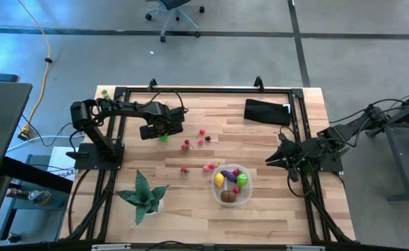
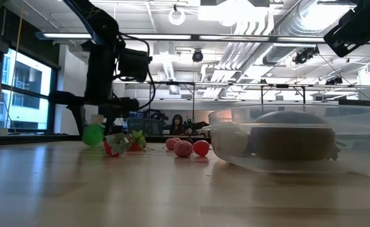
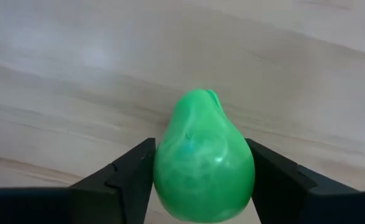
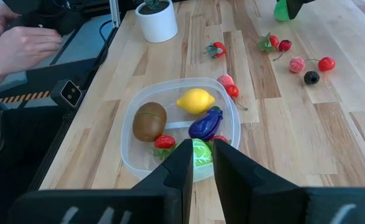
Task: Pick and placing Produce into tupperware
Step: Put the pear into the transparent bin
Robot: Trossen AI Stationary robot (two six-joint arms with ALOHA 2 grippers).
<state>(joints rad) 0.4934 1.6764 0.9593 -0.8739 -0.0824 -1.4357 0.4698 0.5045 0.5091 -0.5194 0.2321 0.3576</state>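
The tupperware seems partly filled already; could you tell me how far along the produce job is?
Done: the tupperware holds a kiwi, lemon, eggplant, a green piece and two small red ones. In hand: the left gripper is closed on a green pear at the table. Left: the red and pink berries scattered on the wood. The right gripper waits beside the container.

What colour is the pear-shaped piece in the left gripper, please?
Bright green pear, clearest in the left wrist view.

Left gripper [image 1: 164, 134] at 10 o'clock on the table, pointed down, jaws clamped on a green pear [image 3: 204, 158]. Right gripper [image 1: 272, 160] parked at 3 o'clock, jaws nearly shut, empty.
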